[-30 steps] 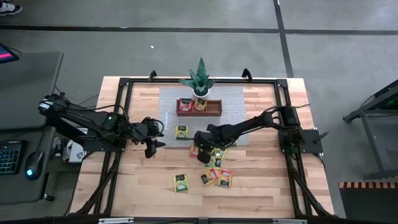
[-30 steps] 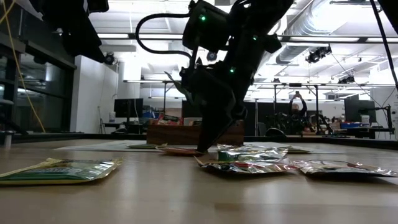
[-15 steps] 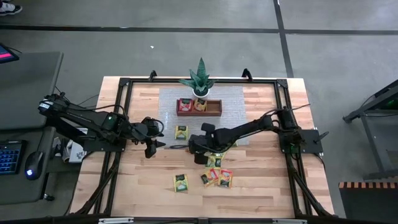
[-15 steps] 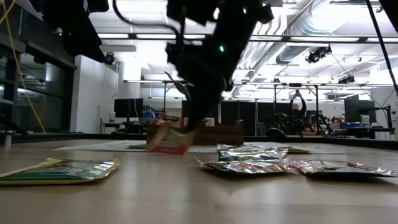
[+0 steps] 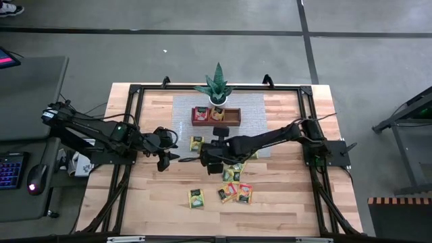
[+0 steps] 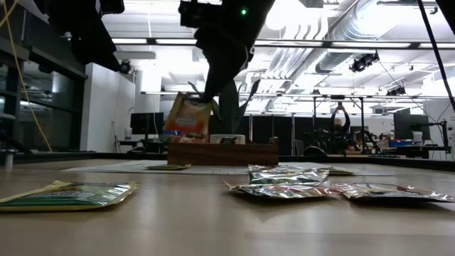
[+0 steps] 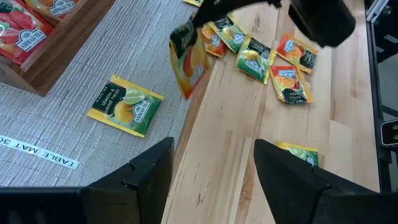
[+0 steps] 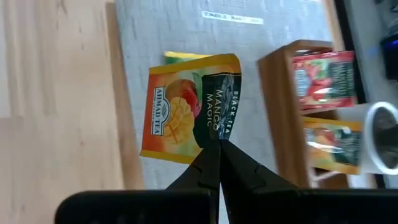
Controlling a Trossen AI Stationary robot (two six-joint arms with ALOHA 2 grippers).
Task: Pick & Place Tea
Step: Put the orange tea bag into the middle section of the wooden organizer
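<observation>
My right gripper (image 8: 216,144) is shut on an orange mango tea packet (image 8: 186,106), high over the near edge of the grey mat (image 5: 219,128); the low view shows the packet (image 6: 186,116) in the air. The left gripper (image 7: 214,180) is open, waiting at the table's left (image 5: 169,154). A yellow-green packet (image 5: 197,143) lies flat on the mat. Several more packets (image 5: 235,185) lie flat on the wood nearer the near edge, and a green one (image 5: 196,197) lies apart. The wooden tray (image 5: 216,116) holds red and orange packets. My right gripper pinches the packet between its two fingers (image 8: 208,163) at one corner, on the dark printed half (image 8: 214,134). The fingers come from above, slanting down. The packet is lifted clear and hangs tilted below the fingertips (image 6: 186,116).
A spiky green potted plant (image 5: 217,86) stands just beyond the tray at the mat's far edge. A black frame (image 5: 135,91) runs round the table. Bare wood lies between the two grippers and along the table's near edge (image 5: 270,216).
The right gripper, at first pointing down into the pile of packets, has taken hold of the orange packet, risen, and moved toward the table's left and slightly toward the far edge. The packet has gone from the table to hanging clear in the air.
</observation>
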